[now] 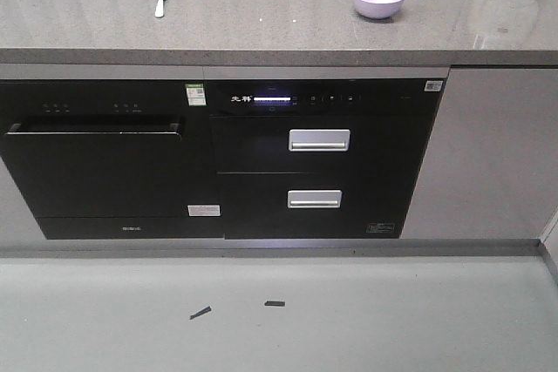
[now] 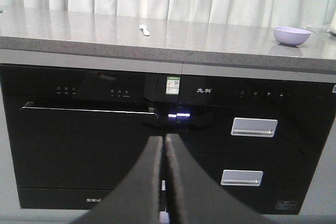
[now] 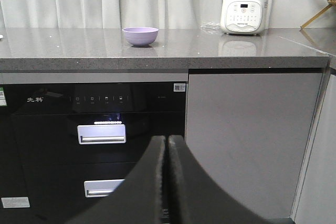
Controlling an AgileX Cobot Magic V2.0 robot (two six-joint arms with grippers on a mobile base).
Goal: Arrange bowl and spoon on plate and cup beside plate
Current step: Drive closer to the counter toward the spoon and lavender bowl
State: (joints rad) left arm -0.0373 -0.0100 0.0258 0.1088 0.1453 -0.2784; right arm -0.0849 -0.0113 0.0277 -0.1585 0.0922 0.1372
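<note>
On the grey countertop [image 1: 261, 28], we observed two task items lying well apart. The spoon [image 1: 160, 3] lay flat toward the left side. Its long axis ran almost front to back, tilted only slightly. In the front view the broader end pointed toward the rear of the counter and the narrow handle pointed toward the front edge. In the left wrist view the spoon [image 2: 144, 29] appeared small, and we could not confirm there which end was the scoop. The bowl [image 1: 378, 0] stood upright toward the right side, opening up, with nothing visible inside it. It also showed in the left wrist view [image 2: 292, 35] and in the right wrist view [image 3: 140, 36].

The left gripper [image 2: 164, 140] was held in front of the black appliance front [image 2: 84, 150], above counter level. Its jaws were pressed together along their length and held nothing. The right gripper [image 3: 167, 139] was in the same condition, jaws closed against each other and empty. It faced the drawer handles [image 3: 101, 134] and the grey cabinet door [image 3: 252, 140]. Neither gripper touched any item. A white blender base [image 3: 244, 15] stood on the counter to the right of the bowl, apart from it.
</note>
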